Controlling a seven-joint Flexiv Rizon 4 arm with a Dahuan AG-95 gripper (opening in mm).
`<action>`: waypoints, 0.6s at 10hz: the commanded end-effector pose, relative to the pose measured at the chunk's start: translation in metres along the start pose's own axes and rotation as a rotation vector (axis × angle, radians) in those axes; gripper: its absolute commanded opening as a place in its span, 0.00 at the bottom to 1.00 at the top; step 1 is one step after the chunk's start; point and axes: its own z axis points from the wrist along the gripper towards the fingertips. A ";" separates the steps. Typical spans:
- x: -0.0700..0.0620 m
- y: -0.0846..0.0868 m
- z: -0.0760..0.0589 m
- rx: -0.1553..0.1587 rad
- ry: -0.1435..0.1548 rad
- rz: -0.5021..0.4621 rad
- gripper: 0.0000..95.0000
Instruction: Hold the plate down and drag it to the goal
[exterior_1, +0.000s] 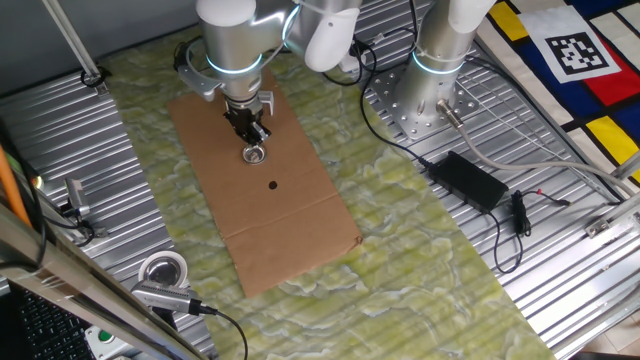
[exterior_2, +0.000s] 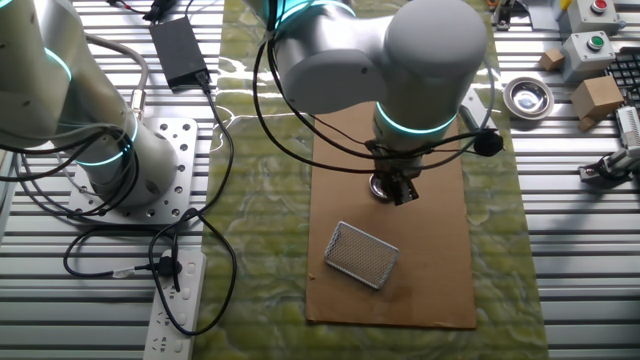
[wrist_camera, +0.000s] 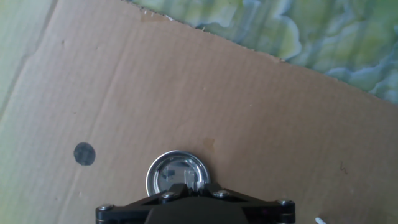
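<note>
Gripper (exterior_1: 256, 137) tip sits down on the plate (exterior_1: 254, 153), on the far half of the cardboard sheet (exterior_1: 300, 220). Fingers closed. Black dot (exterior_1: 273, 184) lies near, apart from the plate.

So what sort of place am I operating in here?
Most likely a robotics lab bench: a ribbed aluminium tabletop, my own silver robot arm base bolted to it, and a black-and-white fiducial marker nearby.
</note>
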 end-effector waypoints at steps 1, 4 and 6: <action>0.000 0.000 0.001 -0.002 0.000 -0.007 0.00; -0.003 0.003 0.003 -0.002 0.003 0.002 0.00; -0.004 0.003 0.006 -0.001 0.005 -0.005 0.00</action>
